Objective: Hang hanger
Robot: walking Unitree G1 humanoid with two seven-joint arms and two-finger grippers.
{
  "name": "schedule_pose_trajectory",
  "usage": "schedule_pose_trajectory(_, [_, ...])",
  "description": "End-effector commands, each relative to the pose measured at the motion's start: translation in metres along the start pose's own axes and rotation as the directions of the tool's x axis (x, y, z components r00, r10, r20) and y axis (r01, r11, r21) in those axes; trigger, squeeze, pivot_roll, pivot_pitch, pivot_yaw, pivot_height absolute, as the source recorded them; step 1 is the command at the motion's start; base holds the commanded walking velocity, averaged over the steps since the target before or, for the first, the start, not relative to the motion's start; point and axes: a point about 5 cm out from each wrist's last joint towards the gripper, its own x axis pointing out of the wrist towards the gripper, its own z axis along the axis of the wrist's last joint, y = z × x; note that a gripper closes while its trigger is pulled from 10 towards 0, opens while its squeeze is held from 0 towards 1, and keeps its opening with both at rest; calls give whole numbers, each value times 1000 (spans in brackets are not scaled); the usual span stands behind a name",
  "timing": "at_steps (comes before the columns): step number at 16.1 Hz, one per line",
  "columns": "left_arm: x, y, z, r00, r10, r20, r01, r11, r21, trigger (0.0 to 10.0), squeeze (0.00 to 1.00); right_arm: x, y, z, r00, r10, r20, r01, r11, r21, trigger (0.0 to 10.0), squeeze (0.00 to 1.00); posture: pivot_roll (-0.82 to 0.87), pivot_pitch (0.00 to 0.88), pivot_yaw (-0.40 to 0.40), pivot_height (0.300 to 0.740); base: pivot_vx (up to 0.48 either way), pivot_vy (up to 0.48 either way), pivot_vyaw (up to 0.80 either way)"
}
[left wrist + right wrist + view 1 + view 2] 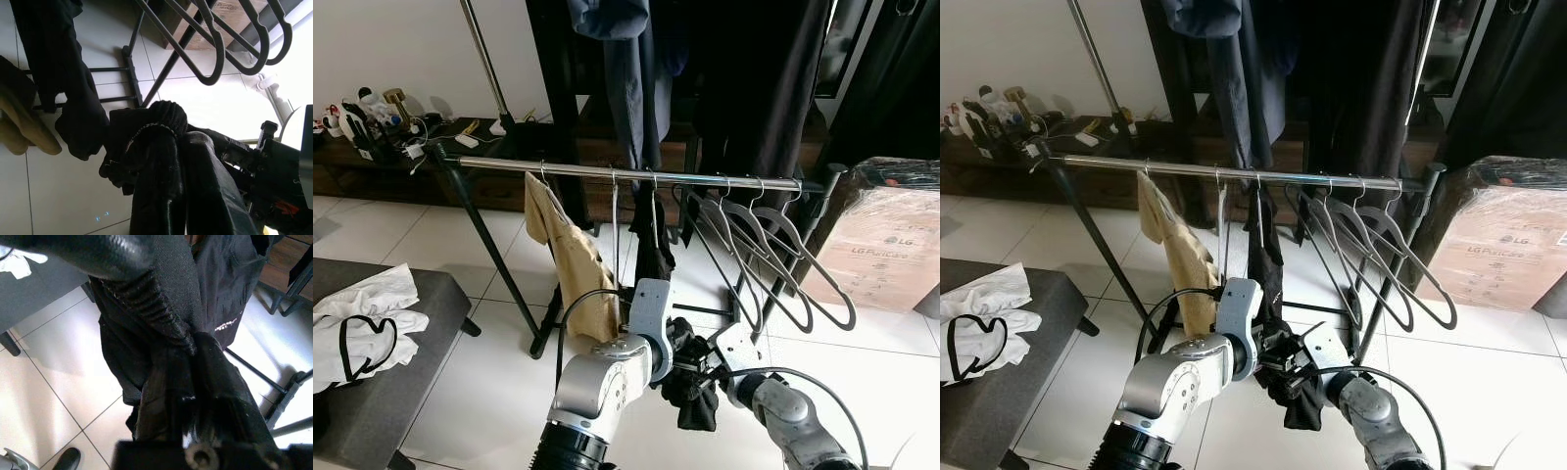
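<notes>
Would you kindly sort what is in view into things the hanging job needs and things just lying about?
Job:
- rail
- black garment hanging on it
- left tool and right tool, both on another black garment

Lying about:
- tan garment
- empty hangers
- white clothing
- cardboard box

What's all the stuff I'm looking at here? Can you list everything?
Rail: one, silver, across the middle.
Black garment: one, hanging mid-rail, lower end free.
Tan garment: one, hanging left of the black one.
Empty hangers: about three, dark grey, right end of rail.
Box: one, brown, far right on floor.
White cloth: one, on grey seat, left.
Dark clothes: several, hanging behind.
Left gripper: black, shut on another black garment.
Right gripper: black, shut on that other black garment.
</notes>
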Motion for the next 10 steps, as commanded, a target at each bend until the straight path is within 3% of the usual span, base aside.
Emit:
schedule_pose_trajectory(1, [-1, -6, 3, 1000, -21, 9, 21, 1000, 0, 10000, 0, -3, -11, 1, 997, -70, -14, 70, 998, -5, 0, 0, -29, 99, 35, 740, 0, 0, 0])
schedule_pose_trajectory(3, [0, 1, -1, 999, 22, -31, -19, 996, 81, 10000, 0, -8, -25, 1, 981, -193, -33, 192, 981, -27, 0, 0, -34, 99, 35, 740, 0, 0, 0])
schedule_pose_trajectory(4, [0, 10, -10, 994, 73, -85, -55, 979, 194, 10000, 0, -12, -35, 6, 963, -268, -27, 266, 962, -66, 0, 0, -38, 99, 34, 740, 0, 0, 0])
schedule_pose_trajectory(6, [1, 13, -16, 989, 98, -111, -64, 958, 278, 10000, 0, -16, -36, 13, 962, -273, -1, 269, 950, -156, 0, 0, -41, 100, 33, 740, 0, 0, 0])
schedule_pose_trajectory(9, [1, 11, -17, 989, 95, -113, -57, 953, 299, 10000, 0, -16, -32, 17, 969, -247, 9, 244, 949, -201, 0, 0, -42, 97, 32, 740, 0, 0, 0])
schedule_pose_trajectory(10, [2, 11, -17, 988, 103, -111, -63, 946, 317, 10000, 824, -17, -30, 23, 970, -241, 25, 240, 943, -230, 0, 0, -44, 97, 31, 740, 0, 0, 0])
